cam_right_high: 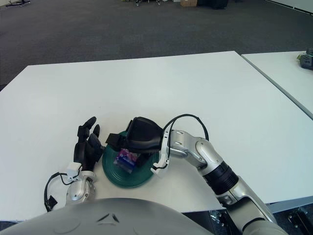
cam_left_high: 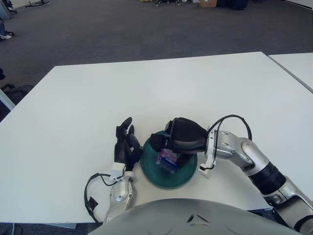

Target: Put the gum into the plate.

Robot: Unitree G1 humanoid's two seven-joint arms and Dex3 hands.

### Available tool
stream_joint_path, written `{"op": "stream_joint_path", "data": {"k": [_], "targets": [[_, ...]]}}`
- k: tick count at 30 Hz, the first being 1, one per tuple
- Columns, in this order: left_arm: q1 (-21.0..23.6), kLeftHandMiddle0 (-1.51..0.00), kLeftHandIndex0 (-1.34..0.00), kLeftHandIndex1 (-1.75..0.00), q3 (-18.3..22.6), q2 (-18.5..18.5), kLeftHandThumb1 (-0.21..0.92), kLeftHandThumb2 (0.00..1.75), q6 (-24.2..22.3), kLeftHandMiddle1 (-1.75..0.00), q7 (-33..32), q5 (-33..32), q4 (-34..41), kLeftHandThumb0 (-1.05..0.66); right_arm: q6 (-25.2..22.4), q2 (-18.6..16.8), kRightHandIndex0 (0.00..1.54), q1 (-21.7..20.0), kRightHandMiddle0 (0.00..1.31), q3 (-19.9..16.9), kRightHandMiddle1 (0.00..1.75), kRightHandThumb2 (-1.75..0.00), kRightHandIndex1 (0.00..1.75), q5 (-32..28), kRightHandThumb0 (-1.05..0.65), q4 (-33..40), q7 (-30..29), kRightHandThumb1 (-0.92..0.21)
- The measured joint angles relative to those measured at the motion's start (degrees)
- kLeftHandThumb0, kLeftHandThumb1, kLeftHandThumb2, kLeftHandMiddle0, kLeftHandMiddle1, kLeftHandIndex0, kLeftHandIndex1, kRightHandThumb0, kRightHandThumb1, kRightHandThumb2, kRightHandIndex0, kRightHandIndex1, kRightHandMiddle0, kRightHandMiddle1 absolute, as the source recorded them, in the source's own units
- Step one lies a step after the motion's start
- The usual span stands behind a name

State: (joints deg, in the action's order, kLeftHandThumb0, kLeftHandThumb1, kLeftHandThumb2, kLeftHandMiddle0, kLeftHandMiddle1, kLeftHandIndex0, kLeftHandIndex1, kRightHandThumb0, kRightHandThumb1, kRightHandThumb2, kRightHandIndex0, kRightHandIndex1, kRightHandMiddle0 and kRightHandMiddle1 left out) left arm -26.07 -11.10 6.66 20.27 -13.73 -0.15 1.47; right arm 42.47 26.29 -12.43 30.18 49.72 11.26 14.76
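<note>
Left eye view shows my right hand (cam_left_high: 168,142) over the plate (cam_left_high: 146,169) with the gum (cam_left_high: 167,158) just below its fingers, grip unclear, so I should release low and lift straight up, left hand (cam_left_high: 126,142) idle beside the rim.

Open-plan office or laboratory hall. A plain white table (cam_left_high: 161,93) stands on dark grey carpet (cam_left_high: 146,29) that runs wide and unobstructed to the far side of the room. A second white table (cam_right_high: 288,73) stands just beyond the first table's right edge, set apart by a narrow gap. Cardboard box (cam_left_high: 208,3) and equipment bases line the far end; an office chair (cam_left_high: 12,93) shows off the table's left edge.
</note>
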Motion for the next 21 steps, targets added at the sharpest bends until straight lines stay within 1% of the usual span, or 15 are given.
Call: {"op": "stream_joint_path", "data": {"k": [1, 3, 4, 5, 6, 7, 8, 10, 11, 13, 14, 15, 17, 18, 21], "targets": [[-0.12, -0.34, 0.0, -0.84, -0.08, 0.0, 0.92, 1.04, -0.38, 0.0, 0.0, -0.15, 0.3, -0.81, -0.19, -0.01, 0.83, 0.01, 0.37, 0.08, 1.75, -0.88, 1.75, -0.17, -0.4, -0.07, 0.3, -0.65], [-0.46, -0.35, 0.0, -0.84, -0.28, 0.09, 0.92, 1.04, -1.25, 0.0, -0.01, -0.36, 1.1, -0.79, -0.65, -0.01, 0.74, 0.1, 0.28, 0.1, 1.75, -0.69, 1.75, -0.98, -0.38, -0.06, 0.92, -0.79], [-0.73, -0.35, 0.0, -0.84, -0.38, 0.18, 0.92, 1.04, -1.77, 0.0, -0.04, -0.42, 1.61, -0.79, -0.99, -0.01, 0.72, 0.13, 0.27, 0.1, 1.75, -0.66, 1.75, -1.35, -0.38, -0.04, 1.23, -0.82], [-1.05, -0.35, 0.0, -0.84, -0.5, 0.29, 0.92, 1.04, -2.28, 0.0, -0.11, -0.48, 2.13, -0.78, -1.35, 0.0, 0.7, 0.18, 0.21, 0.09, 1.71, -0.64, 1.75, -1.62, -0.52, 0.01, 1.53, -0.85], [-1.32, -0.35, 0.0, -0.84, -0.62, 0.41, 0.92, 1.04, -2.72, -0.01, -0.18, -0.53, 2.61, -0.78, -1.68, 0.01, 0.69, 0.23, 0.17, 0.08, 1.69, -0.64, 1.75, -1.84, -0.61, 0.04, 1.74, -0.88], [-1.6, -0.36, 0.0, -0.85, -0.77, 0.55, 0.92, 1.04, -3.1, -0.01, -0.26, -0.63, 3.0, -0.77, -1.96, 0.01, 0.67, 0.3, 0.13, 0.06, 1.61, -0.65, 1.75, -2.0, -0.69, 0.11, 2.03, -0.89], [-1.82, -0.36, 0.0, -0.85, -0.89, 0.66, 0.92, 1.04, -3.51, -0.01, -0.34, -0.69, 3.4, -0.77, -2.29, 0.01, 0.66, 0.38, 0.12, 0.04, 1.58, -0.66, 1.75, -2.09, -0.71, 0.2, 2.21, -0.9], [-2.31, -0.37, 0.0, -0.85, -1.1, 0.94, 0.92, 1.05, -4.28, -0.01, -0.46, -0.98, 4.2, -0.76, -2.81, 0.02, 0.61, 0.63, 0.09, -0.02, 1.42, -0.69, 1.75, -2.22, -0.78, 0.47, 2.42, -0.91], [-2.54, -0.37, 0.0, -0.85, -1.16, 1.07, 0.92, 1.05, -4.57, -0.01, -0.49, -1.19, 4.56, -0.76, -3.02, 0.03, 0.61, 0.78, 0.09, -0.07, 1.39, -0.69, 1.75, -2.25, -0.79, 0.66, 2.42, -0.91], [-2.89, -0.38, 0.0, -0.86, -1.21, 1.32, 0.92, 1.05, -5.07, -0.02, -0.59, -1.56, 5.11, -0.75, -3.37, 0.07, 0.5, 1.05, 0.04, -0.17, 1.23, -0.74, 1.75, -2.27, -0.83, 1.03, 2.44, -0.92], [-3.03, -0.38, 0.0, -0.87, -1.24, 1.41, 0.92, 1.05, -5.27, -0.02, -0.67, -1.63, 5.29, -0.75, -3.49, 0.1, 0.48, 1.1, 0.03, -0.18, 1.19, -0.75, 1.75, -2.27, -0.84, 1.15, 2.49, -0.92], [-3.16, -0.39, 0.0, -0.87, -1.26, 1.52, 0.92, 1.06, -5.44, -0.02, -0.8, -1.69, 5.47, -0.74, -3.58, 0.17, 0.39, 1.13, 0.02, -0.19, 1.1, -0.78, 1.75, -2.29, -0.86, 1.27, 2.56, -0.92], [-3.4, -0.39, 0.0, -0.87, -1.37, 1.69, 0.92, 1.06, -5.53, -0.02, -1.1, -1.83, 5.68, -0.74, -3.58, 0.37, 0.29, 1.13, 0.01, -0.2, 1.01, -0.81, 1.73, -2.42, -0.87, 1.49, 2.85, -0.92], [-3.56, -0.4, 0.0, -0.88, -1.43, 1.8, 0.92, 1.06, -5.53, -0.02, -1.22, -1.96, 5.82, -0.74, -3.56, 0.54, 0.24, 1.13, 0.01, -0.2, 0.97, -0.82, 1.69, -2.63, -0.87, 1.63, 3.09, -0.92], [-3.57, -0.4, 0.0, -0.86, -1.42, 1.81, 0.92, 1.05, -5.47, -0.02, -1.26, -2.65, 5.86, -0.74, -3.3, 1.23, 0.2, 1.14, 0.0, -0.26, 0.86, -0.86, 1.39, -3.91, -0.88, 1.82, 3.51, -0.92]]}}
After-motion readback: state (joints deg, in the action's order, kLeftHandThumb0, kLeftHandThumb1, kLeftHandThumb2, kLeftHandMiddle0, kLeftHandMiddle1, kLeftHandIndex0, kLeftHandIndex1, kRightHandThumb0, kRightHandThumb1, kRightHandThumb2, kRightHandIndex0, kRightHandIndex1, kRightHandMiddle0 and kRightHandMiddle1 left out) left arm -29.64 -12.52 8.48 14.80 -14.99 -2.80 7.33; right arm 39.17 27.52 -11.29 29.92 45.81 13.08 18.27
